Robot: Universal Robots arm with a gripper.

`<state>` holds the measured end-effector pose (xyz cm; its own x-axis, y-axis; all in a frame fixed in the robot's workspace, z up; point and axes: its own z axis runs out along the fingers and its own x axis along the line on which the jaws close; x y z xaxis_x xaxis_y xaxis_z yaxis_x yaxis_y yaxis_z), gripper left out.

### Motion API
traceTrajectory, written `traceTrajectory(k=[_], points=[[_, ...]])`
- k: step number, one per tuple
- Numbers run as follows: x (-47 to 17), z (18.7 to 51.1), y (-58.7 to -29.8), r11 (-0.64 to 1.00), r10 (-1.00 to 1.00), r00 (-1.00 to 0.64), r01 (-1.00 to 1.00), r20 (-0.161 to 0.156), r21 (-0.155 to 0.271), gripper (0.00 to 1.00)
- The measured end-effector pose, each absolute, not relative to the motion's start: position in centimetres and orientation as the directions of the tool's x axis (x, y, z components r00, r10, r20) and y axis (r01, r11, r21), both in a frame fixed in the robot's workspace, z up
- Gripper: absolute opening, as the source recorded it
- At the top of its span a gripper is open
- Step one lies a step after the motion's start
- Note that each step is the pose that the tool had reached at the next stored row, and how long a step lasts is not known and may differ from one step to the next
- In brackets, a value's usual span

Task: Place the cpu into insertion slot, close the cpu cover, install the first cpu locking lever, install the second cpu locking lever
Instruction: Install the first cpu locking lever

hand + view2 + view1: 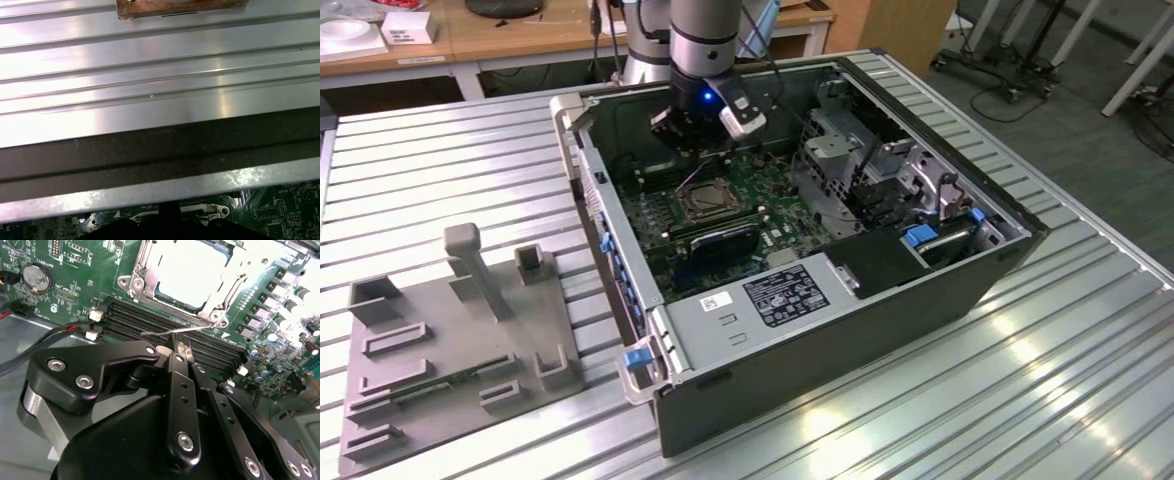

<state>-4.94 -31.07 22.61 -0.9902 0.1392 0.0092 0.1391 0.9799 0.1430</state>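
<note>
In the second wrist view the memory slots (130, 320) run alongside a thin locking lever (160, 332). The tool (179, 351), fingers drawn together, meets the lever crosswise. Just beyond it the cpu (192, 270) lies in the insertion slot (134, 286) beneath the cpu cover (226, 286). Whether the tips actually pinch the lever is hard to tell.

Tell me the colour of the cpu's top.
Pale silver-grey; the cpu shows best in the second wrist view.

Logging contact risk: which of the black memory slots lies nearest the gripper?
The outermost memory slot, farthest from the cpu and right by the gripper; the others lie closer to the cpu.
</note>
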Motion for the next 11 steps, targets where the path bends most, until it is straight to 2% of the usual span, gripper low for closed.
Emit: traceTrajectory(k=[11], points=[[-4.61, 22.86, -31.12, 0.976, 0.139, -0.99, 0.139, 0.013, 0.165, 0.11]])
